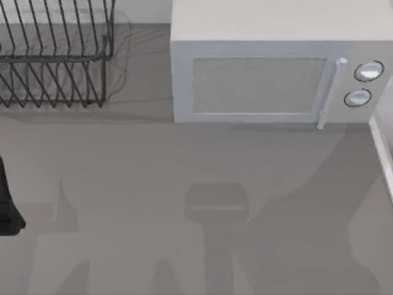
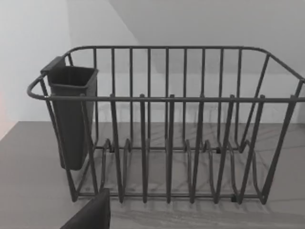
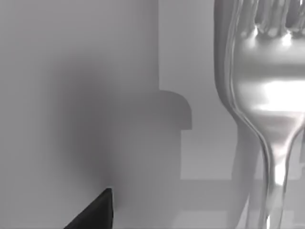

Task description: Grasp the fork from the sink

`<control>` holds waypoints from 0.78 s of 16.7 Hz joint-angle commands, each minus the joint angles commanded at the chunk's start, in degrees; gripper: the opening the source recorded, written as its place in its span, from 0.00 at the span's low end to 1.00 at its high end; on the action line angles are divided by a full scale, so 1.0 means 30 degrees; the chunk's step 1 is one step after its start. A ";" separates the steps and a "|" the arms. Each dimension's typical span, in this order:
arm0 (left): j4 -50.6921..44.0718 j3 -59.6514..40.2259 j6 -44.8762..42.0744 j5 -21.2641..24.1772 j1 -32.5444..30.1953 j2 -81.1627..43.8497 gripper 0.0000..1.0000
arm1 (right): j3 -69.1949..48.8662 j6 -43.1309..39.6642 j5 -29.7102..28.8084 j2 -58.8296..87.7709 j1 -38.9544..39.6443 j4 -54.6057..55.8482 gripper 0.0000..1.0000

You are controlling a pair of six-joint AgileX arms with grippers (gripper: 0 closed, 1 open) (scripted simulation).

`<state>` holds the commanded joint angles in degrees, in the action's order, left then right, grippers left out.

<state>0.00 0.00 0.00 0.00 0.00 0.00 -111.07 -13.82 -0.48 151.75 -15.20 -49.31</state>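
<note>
The fork (image 3: 267, 95) hangs very close in front of the right wrist camera — its bowl and the roots of its tines gleam silver, and the neck narrows toward the handle as it runs out of the picture. From that closeness I judge the right arm has it in hand or nearly so, but the contact itself is not visible, so whether the right claw is apart or clamped on the handle cannot be told. A dark corner of the right claw's body (image 3: 95, 212) juts into the same view, against a pale grey wall and surface.

From above, the desk (image 1: 184, 160) carries a white microwave (image 1: 270, 74) at the back and a dark wire dish rack (image 1: 55, 55) at the back left. The left arm (image 1: 7, 203) sits parked at the far left edge. Its wrist camera looks straight at the rack, with a dark utensil cup (image 2: 71, 114) hooked on one end; a black corner of the left claw (image 2: 93, 214) intrudes there, and its state cannot be told either.

The step in hand seems to be the grasp itself or the lift just after it. The next move calls for confirming a firm grip on the slim, slippery handle — then raising it steadily so it does not twist or slide free.
</note>
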 joint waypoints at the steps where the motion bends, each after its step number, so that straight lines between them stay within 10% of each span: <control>1: 0.0000 0.0000 0.0000 0.0000 0.0000 0.0000 1.00 | 0.0000 0.0000 0.0000 0.0000 0.0000 0.0000 0.85; 13: 0.0000 0.0000 0.0000 0.0000 0.0000 0.0000 1.00 | 0.0000 0.0000 0.0000 0.0000 0.0000 0.0000 0.00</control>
<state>0.00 0.00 0.00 0.00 0.00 0.00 -111.07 -13.82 -0.48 151.75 -15.20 -49.31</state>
